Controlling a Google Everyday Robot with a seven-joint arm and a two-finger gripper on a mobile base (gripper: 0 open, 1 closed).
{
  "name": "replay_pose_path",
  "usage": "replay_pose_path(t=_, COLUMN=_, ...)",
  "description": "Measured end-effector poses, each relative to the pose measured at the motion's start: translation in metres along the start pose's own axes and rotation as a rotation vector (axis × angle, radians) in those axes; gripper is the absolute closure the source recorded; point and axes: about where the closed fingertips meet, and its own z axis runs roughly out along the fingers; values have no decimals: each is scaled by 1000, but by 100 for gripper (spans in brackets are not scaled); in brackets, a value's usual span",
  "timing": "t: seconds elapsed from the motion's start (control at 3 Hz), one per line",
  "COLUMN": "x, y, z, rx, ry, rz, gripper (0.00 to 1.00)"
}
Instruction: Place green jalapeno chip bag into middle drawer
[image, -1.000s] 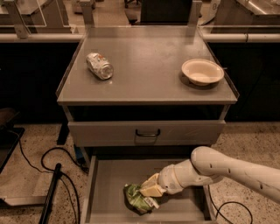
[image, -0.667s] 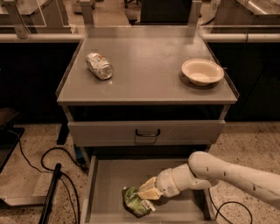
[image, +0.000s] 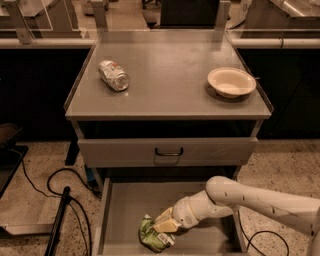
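Observation:
The green jalapeno chip bag (image: 152, 236) lies crumpled on the floor of the open middle drawer (image: 122, 210), near its front. My gripper (image: 165, 221) reaches in from the right on a white arm. Its pale fingers are down on the bag's upper right edge and closed on it.
A crushed silver can (image: 114, 75) lies on the cabinet top at the left. A cream bowl (image: 231, 82) stands at the right. The shut drawer front with a dark loop handle (image: 168, 152) is just above the open drawer. Black cables (image: 65, 200) trail on the floor at the left.
My gripper and the bag have shifted slightly toward the drawer's front and lower onto its floor. The can and bowl have not moved.

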Motion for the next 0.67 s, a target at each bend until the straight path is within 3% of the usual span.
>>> replay_pose_path(t=0.67, x=0, y=0, z=1, rx=-1, ry=1, rz=0, gripper=58)
